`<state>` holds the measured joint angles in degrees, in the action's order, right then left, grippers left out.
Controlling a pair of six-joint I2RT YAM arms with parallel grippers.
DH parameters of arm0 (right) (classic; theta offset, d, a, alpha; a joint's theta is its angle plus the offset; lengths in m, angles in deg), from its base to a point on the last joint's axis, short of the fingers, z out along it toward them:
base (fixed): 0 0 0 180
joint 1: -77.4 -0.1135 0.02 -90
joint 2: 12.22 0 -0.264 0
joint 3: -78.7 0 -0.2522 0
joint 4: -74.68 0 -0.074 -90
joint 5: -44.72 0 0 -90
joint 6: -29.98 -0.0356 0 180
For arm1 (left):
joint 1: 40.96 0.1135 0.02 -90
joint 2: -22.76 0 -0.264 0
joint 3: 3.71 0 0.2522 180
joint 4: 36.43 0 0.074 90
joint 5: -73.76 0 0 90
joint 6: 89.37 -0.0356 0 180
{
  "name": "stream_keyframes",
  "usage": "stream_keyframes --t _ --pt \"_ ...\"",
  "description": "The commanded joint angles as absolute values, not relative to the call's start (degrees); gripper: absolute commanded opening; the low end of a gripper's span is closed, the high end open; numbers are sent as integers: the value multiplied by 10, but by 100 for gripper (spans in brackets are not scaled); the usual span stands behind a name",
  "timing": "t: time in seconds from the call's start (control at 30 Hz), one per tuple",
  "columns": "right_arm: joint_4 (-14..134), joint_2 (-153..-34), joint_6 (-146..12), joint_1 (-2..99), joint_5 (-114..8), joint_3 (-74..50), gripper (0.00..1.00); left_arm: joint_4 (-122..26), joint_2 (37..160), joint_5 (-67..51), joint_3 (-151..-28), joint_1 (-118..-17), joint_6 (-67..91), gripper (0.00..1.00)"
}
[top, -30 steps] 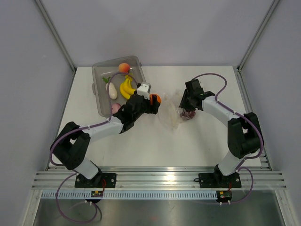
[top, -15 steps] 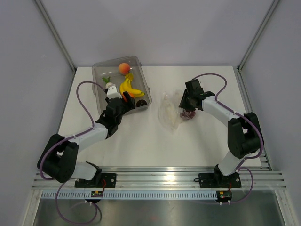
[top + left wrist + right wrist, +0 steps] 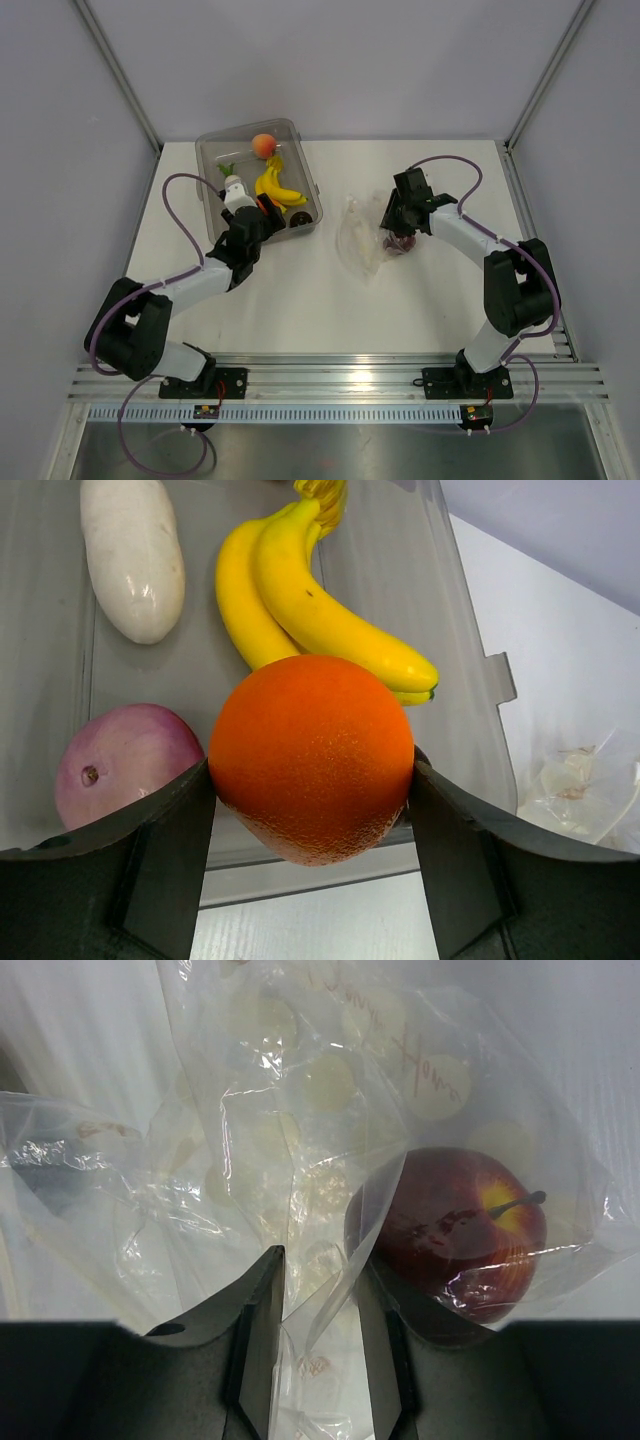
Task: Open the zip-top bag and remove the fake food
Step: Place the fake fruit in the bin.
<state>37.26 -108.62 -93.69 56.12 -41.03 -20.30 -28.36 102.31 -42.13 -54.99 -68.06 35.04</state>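
Left gripper (image 3: 311,790): clamped on the orange (image 3: 312,755), one finger on each side of it.
Change on the left: one second ago beside the zip-top bag (image 3: 360,240) with the orange, now moved across to the clear tub (image 3: 206,200); almost no travel in the last half second.
Orange: out of the bag but not yet set down; hanging just above the near wall of the tub, over a free spot between the pink-purple round piece (image 3: 122,765) and the banana bunch (image 3: 300,610).
Already in the tub: banana bunch, white radish (image 3: 132,555) and pink-purple piece, with the peach (image 3: 263,144) at the far end.
Right gripper (image 3: 315,1345): in the same place as one second ago, at the right edge of the bag; jaws a little apart with a fold of film standing between them; not possible to tell if the film is really pinched.
Zip-top bag: lying crumpled on the bench (image 3: 430,300), in the middle, well apart from the tub; no visible shift during the last second.
Still inside the bag: dark red apple (image 3: 445,1235), under the film, just beside the right gripper.
Meaning for the task: transfer of the orange probably almost finished, only the release missing; after that, seemingly one piece left to take out, the apple.
Risk: release point very near to the tub wall, so a roll back onto the bench is possible; safer a little more forward before opening.
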Motion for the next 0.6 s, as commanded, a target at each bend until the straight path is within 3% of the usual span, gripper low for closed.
stream_keyframes --t 0.0,0.3,0.47,0.57 --pt "380 -1066 -935 565 -414 -207 42 -291 1050 -450 -587 -673 365 66" --pt "380 -1063 -934 565 -419 -208 43 -297 1063 -450 -592 -664 372 74" --pt "381 -1063 -934 565 -419 -207 43 -316 1064 -454 -598 -660 386 99" --pt "380 -1062 -934 565 -416 -208 43 -328 1063 -445 -590 -638 429 99"
